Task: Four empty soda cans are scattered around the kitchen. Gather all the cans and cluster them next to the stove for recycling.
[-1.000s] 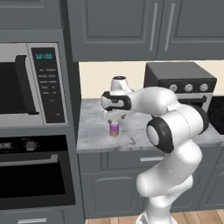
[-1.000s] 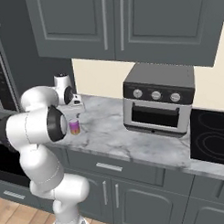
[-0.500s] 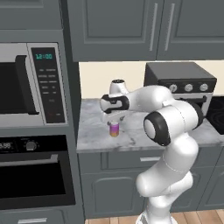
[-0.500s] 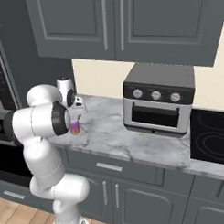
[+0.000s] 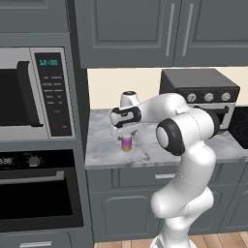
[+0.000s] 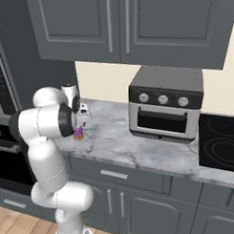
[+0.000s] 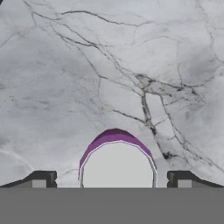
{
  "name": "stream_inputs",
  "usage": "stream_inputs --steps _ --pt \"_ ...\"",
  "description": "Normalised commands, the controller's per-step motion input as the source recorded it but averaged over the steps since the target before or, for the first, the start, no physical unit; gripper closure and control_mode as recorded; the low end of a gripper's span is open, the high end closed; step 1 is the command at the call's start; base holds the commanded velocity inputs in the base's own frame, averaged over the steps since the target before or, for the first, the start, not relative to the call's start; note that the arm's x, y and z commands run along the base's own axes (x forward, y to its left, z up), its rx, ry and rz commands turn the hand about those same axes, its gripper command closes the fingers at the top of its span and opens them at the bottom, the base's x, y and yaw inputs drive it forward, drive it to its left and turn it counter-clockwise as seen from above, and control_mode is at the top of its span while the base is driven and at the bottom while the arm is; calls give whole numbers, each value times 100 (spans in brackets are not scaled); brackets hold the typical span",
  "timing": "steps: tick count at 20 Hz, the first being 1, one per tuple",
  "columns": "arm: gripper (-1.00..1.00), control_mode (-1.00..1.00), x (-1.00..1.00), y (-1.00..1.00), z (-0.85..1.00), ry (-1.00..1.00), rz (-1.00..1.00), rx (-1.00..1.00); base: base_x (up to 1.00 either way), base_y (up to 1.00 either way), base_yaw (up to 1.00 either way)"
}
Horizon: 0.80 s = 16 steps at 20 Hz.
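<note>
Our jaws (image 7: 111, 183) hang released astride the small purplish-pink metal soda can (image 7: 117, 162), so we'd drop straight before squeezing.

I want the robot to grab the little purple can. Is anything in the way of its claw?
Nothing visible blocks it. The open two-finger gripper hangs right above the small purplish-pink metal soda can on the grey marble counter, one dark fingertip on each side of the can's top.

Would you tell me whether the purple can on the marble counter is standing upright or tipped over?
Upright: the purple can stands on its base on the counter, and the hand view looks straight down on its round top.
</note>
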Motion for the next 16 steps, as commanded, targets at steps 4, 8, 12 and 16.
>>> stream_inputs --steps 4,8,12,16 --pt "-100 -100 7 0 -17 0 0 0 0 0 0" --pt "-100 -100 6 0 -15 0 0 0 0 0 0" --pt "100 -100 1 0 -10 3 0 0 0 0 0" --pt "100 -100 0 0 -3 0 0 0 0 0 0"
